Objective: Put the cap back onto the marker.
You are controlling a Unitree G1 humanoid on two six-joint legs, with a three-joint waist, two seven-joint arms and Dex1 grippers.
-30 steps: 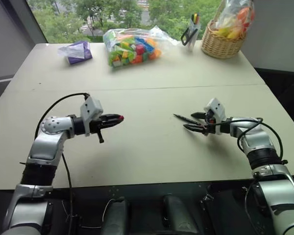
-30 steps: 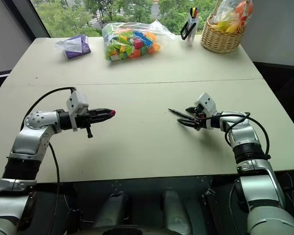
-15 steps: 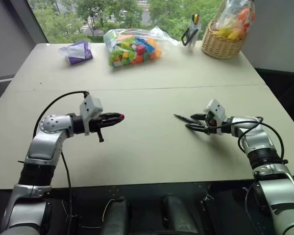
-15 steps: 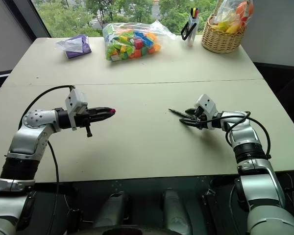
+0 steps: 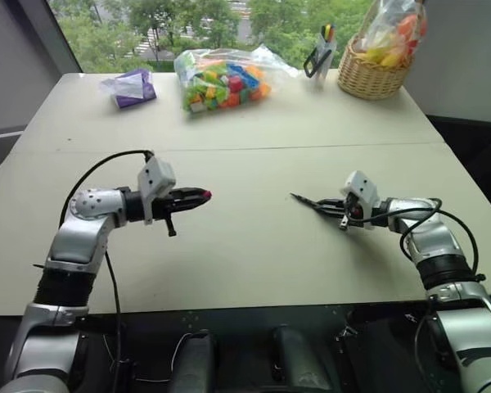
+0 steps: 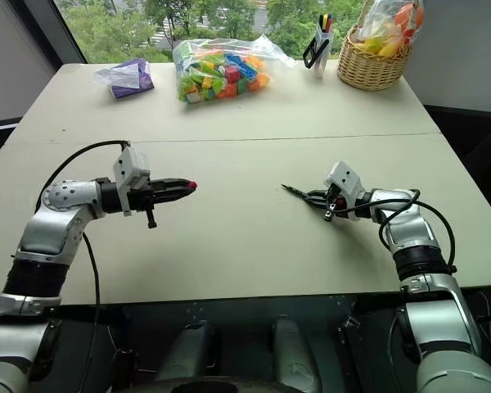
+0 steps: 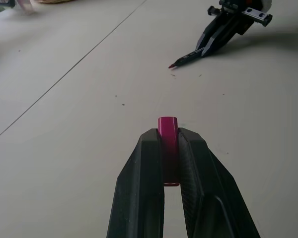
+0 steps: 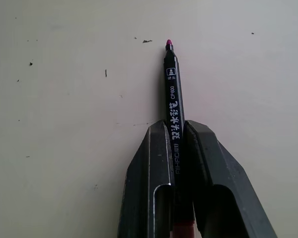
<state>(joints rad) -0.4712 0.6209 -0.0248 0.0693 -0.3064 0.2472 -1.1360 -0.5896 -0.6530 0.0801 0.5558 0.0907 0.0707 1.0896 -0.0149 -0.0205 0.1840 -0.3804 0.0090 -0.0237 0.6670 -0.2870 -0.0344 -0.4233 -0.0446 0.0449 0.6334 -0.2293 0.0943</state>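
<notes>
left gripper (image 5: 198,196): clamped tight on the cap (image 7: 168,130), which pokes out past the fingertips, held up off the table (image 5: 254,246)
right gripper (image 6: 317,197): closed around the marker (image 8: 173,94), pink tip sticking out towards the left arm, low over the table
gap: cap and marker well apart, roughly facing each other
next step imo: lift the marker, line tip and cap mouth on one axis, then push together slow
risk: tiny cap, any tilt and it'll skid off the tip

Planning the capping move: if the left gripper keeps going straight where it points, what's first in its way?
Probably the marker tip, held by the right gripper; bare table lies between, though depth is unclear.
</notes>
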